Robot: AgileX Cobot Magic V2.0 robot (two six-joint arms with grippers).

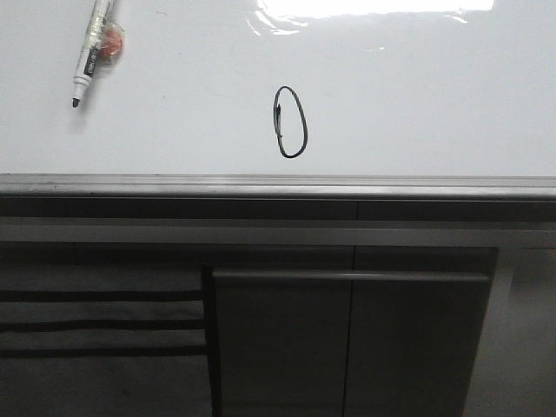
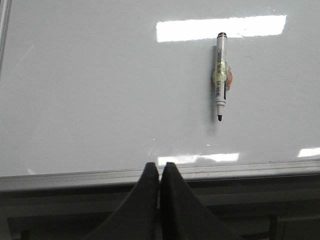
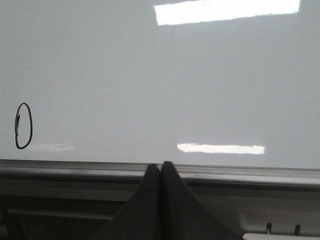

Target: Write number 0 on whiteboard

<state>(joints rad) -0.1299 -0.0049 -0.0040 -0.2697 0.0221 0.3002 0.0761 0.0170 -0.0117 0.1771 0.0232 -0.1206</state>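
Observation:
The whiteboard [image 1: 417, 95] stands upright, with its grey metal edge strip at the bottom. The number 0 [image 1: 291, 122] is a narrow black oval near the board's middle; it also shows in the right wrist view [image 3: 23, 126]. A white marker [image 1: 90, 52] with tape and an orange bit around its barrel hangs uncapped at the board's far left, tip down; it shows in the left wrist view [image 2: 221, 76] too. My left gripper [image 2: 160, 165] is shut and empty in front of the board's lower edge. My right gripper [image 3: 160, 165] is shut and empty at the lower edge, right of the 0.
Grey cabinet panels [image 1: 347, 339] and dark slats [image 1: 95, 321] sit below the board's lower edge strip [image 1: 278, 184]. Light glare [image 1: 373, 10] falls on the upper part of the board.

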